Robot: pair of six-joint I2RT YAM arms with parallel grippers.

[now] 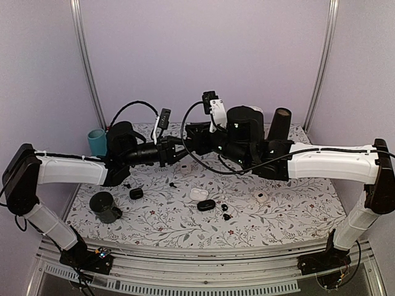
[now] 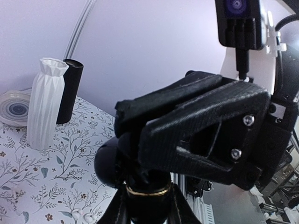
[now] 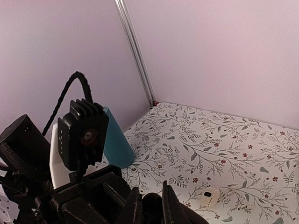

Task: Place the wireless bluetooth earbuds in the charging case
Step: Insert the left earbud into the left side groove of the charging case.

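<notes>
My left gripper [image 1: 174, 150] is raised over the middle of the table, shut on an open black charging case [image 2: 110, 163] with a gold ring. My right gripper [image 1: 185, 143] meets it tip to tip, its fingers [image 2: 201, 126] pressing down onto the case's mouth. In the right wrist view the right gripper [image 3: 153, 205] is shut on a small rounded black piece [image 3: 154, 207], seemingly an earbud. Loose black earbuds [image 1: 226, 213] lie on the table, along with an open white case [image 1: 199, 193], black cases [image 1: 206, 205] [image 1: 136, 193] and a white case [image 1: 261, 197].
A teal cup [image 1: 96, 142] stands at the back left and a black cup [image 1: 105, 206] at the front left. A black cylinder [image 1: 279, 126] stands at the back right beside a white ribbed vase [image 2: 44, 109]. The floral table ends at a metal rail [image 1: 197, 259].
</notes>
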